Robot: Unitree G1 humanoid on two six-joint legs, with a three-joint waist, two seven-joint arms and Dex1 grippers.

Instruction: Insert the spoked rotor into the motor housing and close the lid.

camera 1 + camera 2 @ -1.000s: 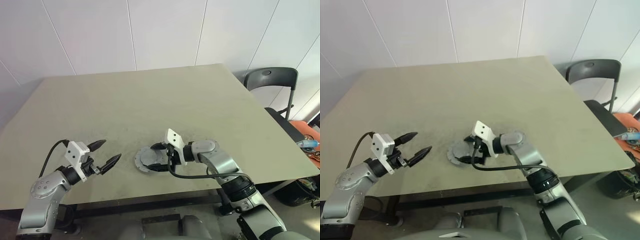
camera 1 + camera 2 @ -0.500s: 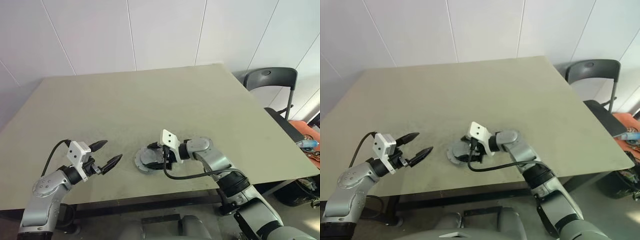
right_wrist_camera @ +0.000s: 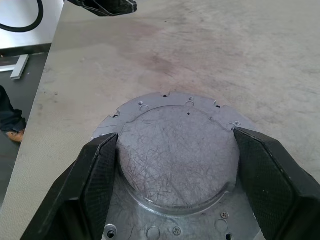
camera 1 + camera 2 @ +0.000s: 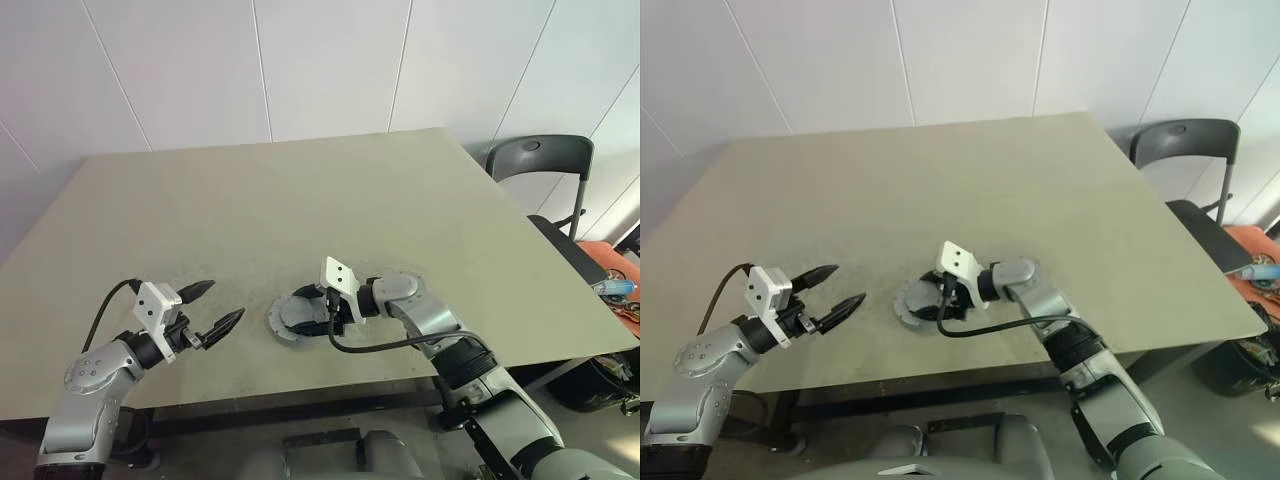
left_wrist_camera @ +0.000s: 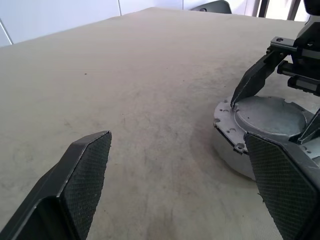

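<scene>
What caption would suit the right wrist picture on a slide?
The right gripper sets its two black fingers on either side of the grey lid on the table.

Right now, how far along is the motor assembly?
Looks done: the grey notched-rim metal lid sits flat on the round motor housing; the rotor, if inserted, is hidden beneath. In hand: the right gripper has its jaws either side of the lid's raised centre, seemingly closed on it. The left gripper hangs open, apart. Left: confirm the lid is seated, then release.
</scene>
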